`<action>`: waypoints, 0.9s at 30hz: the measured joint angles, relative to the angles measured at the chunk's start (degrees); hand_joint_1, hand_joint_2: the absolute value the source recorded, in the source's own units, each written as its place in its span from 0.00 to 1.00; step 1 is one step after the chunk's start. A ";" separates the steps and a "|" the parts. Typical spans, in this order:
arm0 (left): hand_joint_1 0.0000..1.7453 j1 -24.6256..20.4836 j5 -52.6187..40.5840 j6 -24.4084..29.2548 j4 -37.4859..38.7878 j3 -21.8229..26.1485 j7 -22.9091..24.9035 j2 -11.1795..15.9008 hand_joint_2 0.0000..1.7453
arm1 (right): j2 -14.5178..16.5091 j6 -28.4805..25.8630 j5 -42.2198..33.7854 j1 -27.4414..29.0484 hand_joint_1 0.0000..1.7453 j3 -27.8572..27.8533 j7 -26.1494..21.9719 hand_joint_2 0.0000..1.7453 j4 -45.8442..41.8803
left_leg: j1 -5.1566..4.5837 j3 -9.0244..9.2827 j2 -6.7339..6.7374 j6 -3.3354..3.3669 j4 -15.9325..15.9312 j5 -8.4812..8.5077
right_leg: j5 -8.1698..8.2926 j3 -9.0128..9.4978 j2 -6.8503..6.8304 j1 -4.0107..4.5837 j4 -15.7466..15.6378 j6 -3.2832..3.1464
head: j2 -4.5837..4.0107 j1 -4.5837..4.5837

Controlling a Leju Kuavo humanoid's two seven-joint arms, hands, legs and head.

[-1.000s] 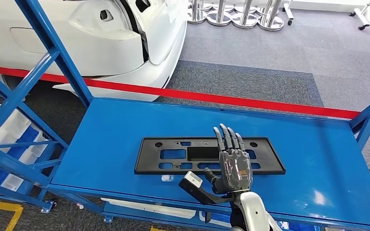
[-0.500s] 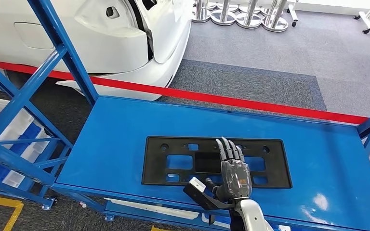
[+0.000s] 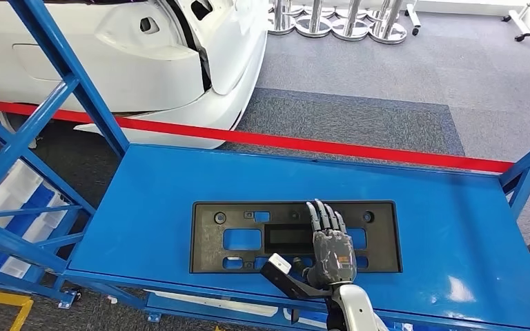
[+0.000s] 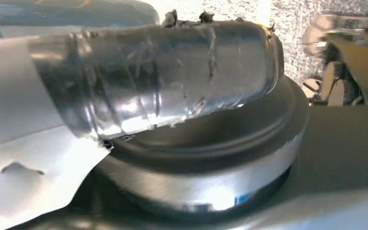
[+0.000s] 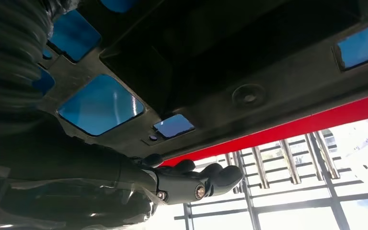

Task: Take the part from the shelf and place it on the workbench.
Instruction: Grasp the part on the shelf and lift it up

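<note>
- Grey carpet floor surrounds a blue table with a flat top and blue steel framing.
- Part: a flat black rectangular plate with several rectangular cut-outs and small round holes. It lies flat on the table, near the front edge, long side parallel to that edge. Blue table surface shows through the cut-outs in the head view and in the right wrist view.
- Right hand: it lies palm down on the part, right of the part's centre, fingers extended toward 12 o'clock and slightly apart. It rests on the part; no grasp is visible. The thumb points toward 9 o'clock over the part's front edge.
- Left hand: its state cannot be told; the left wrist view is blurred.
- Blue shelf frame: at 9 o'clock of the table, with diagonal struts.
- Red barrier strip: runs across the floor at 12 o'clock, just behind the table.
- White car body: stands beyond the strip at 11 o'clock.
- Chrome post bases: at 12 o'clock, well apart from the table.
</note>
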 joint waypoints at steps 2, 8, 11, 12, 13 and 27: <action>0.00 0.10 0.00 0.01 0.01 -0.03 -0.07 -0.04 0.00 | 0.01 0.07 0.15 -0.13 0.00 0.01 -0.04 1.00 0.20 | -0.05 1.80 -0.07 0.54 -4.20 1.28 | -0.47 -0.35 0.09 0.22 0.73 0.52 | 0.00 0.10; 0.00 0.08 0.01 -0.10 0.01 -0.25 -0.08 -0.31 0.00 | 0.02 0.15 0.29 -0.48 0.00 0.11 -0.24 1.00 0.58 | 0.38 1.81 -0.09 2.10 -4.74 1.33 | -4.79 -3.68 0.03 0.01 8.05 2.49 | 0.00 0.57; 0.00 0.10 0.08 -0.07 0.01 -0.26 -0.03 -0.37 0.00 | 0.03 0.08 0.07 -0.44 0.00 0.16 -0.52 1.00 0.92 | 0.29 1.81 -0.05 2.31 -4.74 1.28 | -8.61 -8.86 0.01 -0.22 18.34 2.89 | 0.00 0.70; 0.00 0.10 0.10 -0.05 0.01 -0.26 0.00 -0.38 0.00 | 0.07 0.04 -0.04 -0.45 0.00 0.18 -0.56 1.00 1.03 | 0.23 1.89 -0.07 2.33 -4.74 1.26 | -7.80 -8.93 0.02 -0.20 18.18 2.69 | 0.00 0.72; 0.00 0.10 0.13 -0.05 0.00 -0.26 0.04 -0.38 0.00 | 0.15 0.02 -0.12 -0.50 0.00 0.19 -0.57 1.00 1.14 | 0.13 2.00 -0.11 2.35 -4.74 1.25 | -6.15 -8.01 0.03 -0.14 15.99 2.35 | 0.00 0.72; 0.00 -0.03 0.46 -0.02 -0.13 -0.28 0.60 -0.22 0.00 | 0.63 -0.87 -0.72 -0.70 0.00 0.35 0.74 1.00 2.54 | 0.03 -4.57 0.07 -0.46 10.92 -6.53 | 0.87 0.17 -0.51 0.25 -1.15 -0.65 | 0.00 0.37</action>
